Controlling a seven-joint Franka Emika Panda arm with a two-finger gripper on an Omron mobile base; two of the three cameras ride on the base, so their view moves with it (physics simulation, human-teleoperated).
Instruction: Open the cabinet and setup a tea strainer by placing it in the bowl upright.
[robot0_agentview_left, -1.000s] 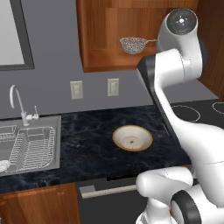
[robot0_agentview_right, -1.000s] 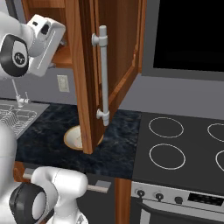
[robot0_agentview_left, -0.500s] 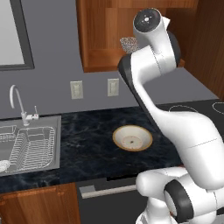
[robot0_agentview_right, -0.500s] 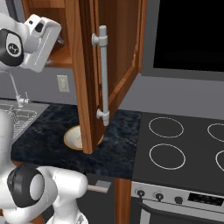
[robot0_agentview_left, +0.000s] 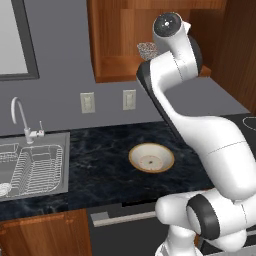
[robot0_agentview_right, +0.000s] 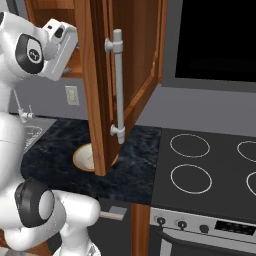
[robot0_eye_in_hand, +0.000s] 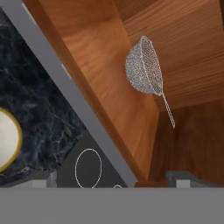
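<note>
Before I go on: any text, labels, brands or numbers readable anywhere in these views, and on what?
None: no words, brands or numbers show.
The stove carries plain ring outlines, its knobs unmarked.
The wall outlets, cabinet, bowl and tea strainer are blank.

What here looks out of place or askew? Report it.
Nothing stands out. The cabinet door hangs open, the tea strainer sits intact on its shelf, and the bowl rests level and unspilled on the counter.
</note>
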